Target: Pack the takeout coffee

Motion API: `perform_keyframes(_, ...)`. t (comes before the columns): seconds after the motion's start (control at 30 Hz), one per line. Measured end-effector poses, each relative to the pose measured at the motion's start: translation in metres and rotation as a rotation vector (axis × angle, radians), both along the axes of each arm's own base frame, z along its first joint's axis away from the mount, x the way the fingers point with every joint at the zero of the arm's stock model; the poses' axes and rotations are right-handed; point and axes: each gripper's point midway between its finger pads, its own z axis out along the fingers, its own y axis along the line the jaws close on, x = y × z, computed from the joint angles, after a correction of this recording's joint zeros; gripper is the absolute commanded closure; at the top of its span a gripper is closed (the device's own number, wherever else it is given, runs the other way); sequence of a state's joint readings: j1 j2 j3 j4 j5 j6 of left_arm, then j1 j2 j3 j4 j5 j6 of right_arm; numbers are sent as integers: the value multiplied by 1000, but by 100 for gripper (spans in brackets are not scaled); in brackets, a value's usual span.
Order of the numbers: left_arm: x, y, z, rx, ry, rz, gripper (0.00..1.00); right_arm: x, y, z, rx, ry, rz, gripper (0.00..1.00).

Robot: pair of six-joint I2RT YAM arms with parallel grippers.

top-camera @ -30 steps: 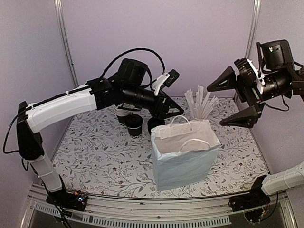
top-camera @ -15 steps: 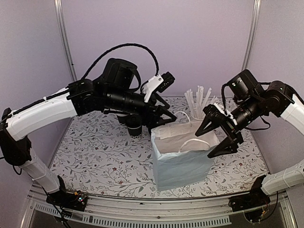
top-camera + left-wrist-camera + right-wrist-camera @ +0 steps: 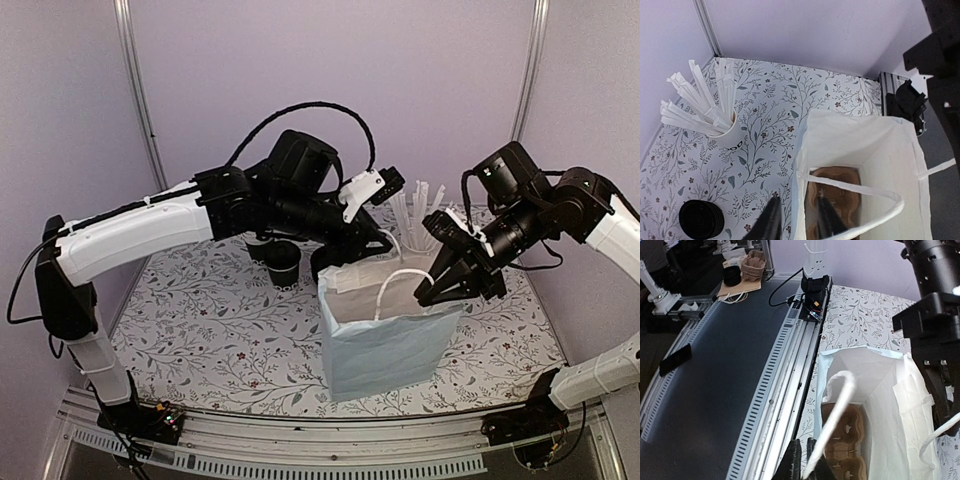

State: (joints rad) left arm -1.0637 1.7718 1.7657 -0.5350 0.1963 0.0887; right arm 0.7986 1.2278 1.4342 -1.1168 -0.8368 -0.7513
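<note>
Right gripper [image 3: 802,452] is pinched on the paper bag's [image 3: 385,345] handle [image 3: 395,276]. Left gripper [image 3: 797,202] stands parted astride the bag's rim. The takeout coffee [image 3: 283,263] stands on the table [image 3: 200,325] under the left arm, apart from both.

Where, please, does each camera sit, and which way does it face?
Top external: above, behind the robot, facing the back wall; both arms reach the paper bag.
Left wrist: looks down on the bag's rim and straw cup; left tool straddles it.
Right wrist: looks into the bag, toward the rail; right tool pinches its handle.
Both wrist views share the cup carrier inside.
</note>
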Motion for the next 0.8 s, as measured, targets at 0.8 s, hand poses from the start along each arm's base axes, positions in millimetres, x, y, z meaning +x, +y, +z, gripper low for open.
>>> perform_keyframes(0.8, 22, 95, 139, -163, -167, 260, 100, 49, 83, 136, 292, -226, -17, 100)
